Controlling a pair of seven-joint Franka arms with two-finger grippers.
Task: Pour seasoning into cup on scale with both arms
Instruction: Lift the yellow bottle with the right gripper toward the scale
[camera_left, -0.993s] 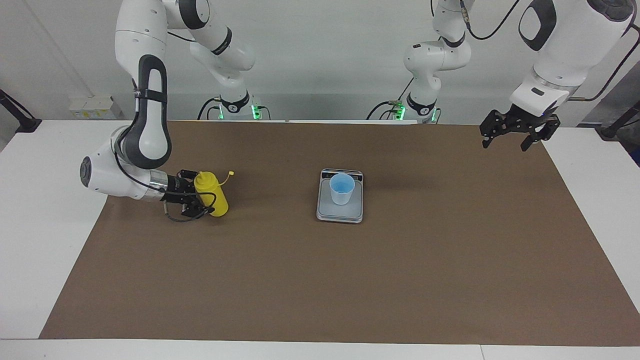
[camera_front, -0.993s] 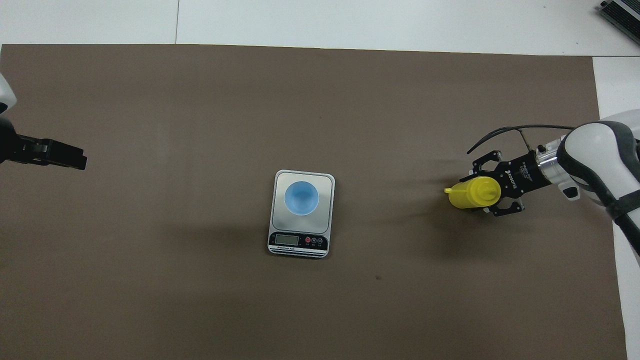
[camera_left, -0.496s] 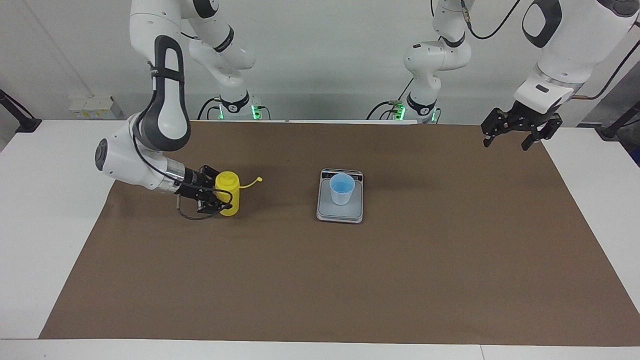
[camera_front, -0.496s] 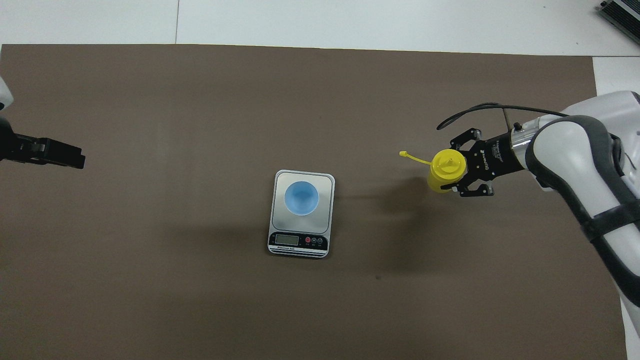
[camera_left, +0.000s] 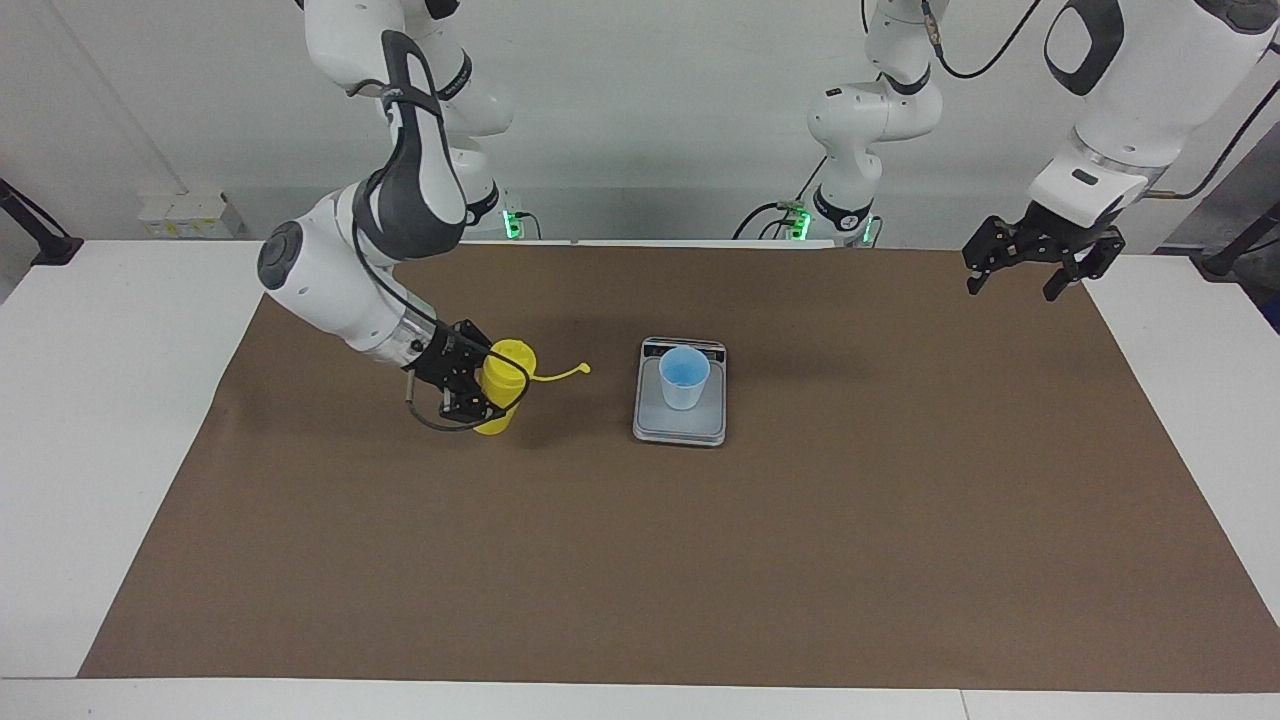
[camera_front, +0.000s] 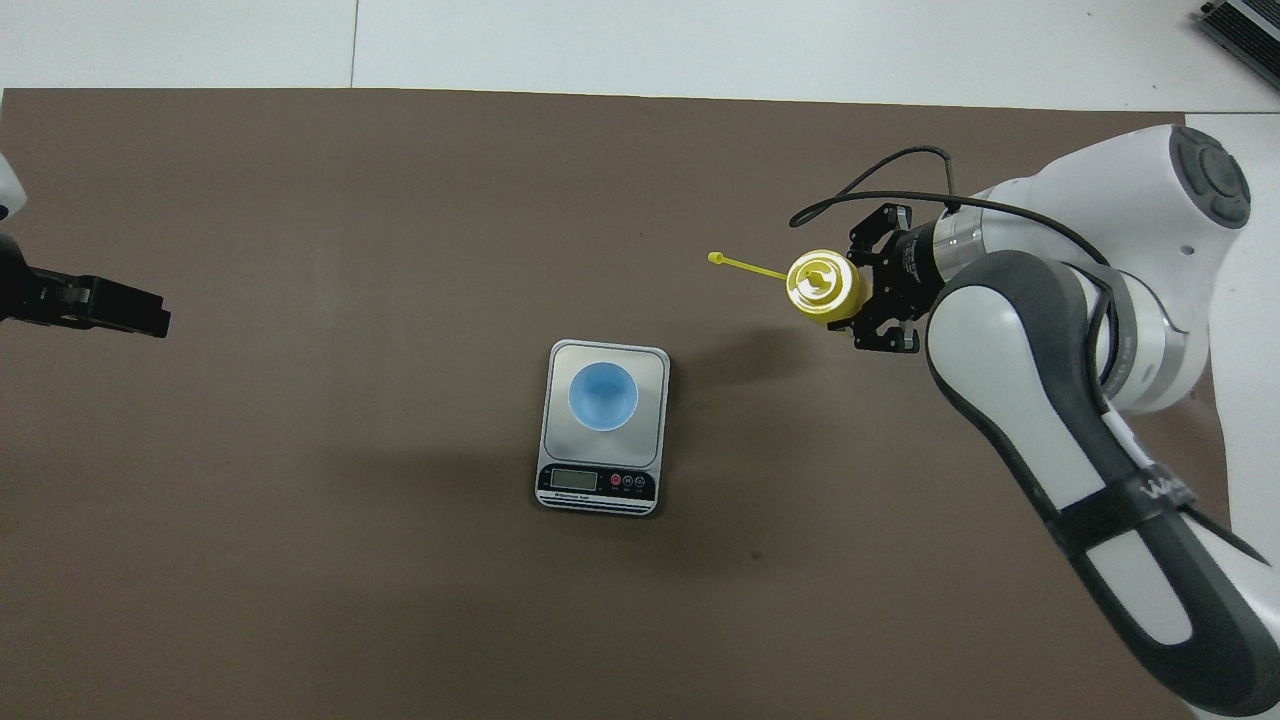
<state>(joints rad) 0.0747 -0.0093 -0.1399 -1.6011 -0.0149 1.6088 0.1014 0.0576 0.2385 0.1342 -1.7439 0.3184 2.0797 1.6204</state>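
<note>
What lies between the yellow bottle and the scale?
Only bare brown mat: both views show nothing between the yellow bottle in the right gripper and the scale; the bottle's tethered cap dangles above it.

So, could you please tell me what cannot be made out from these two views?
- Scale display reading: too small, overhead view.
- How full the bottle is: opaque walls, both views.
- Right gripper fingertips: hidden by bottle and links, facing view.
- Left gripper: arm cut off by the edge, overhead view.
- Anything in the cup: too small.
</note>
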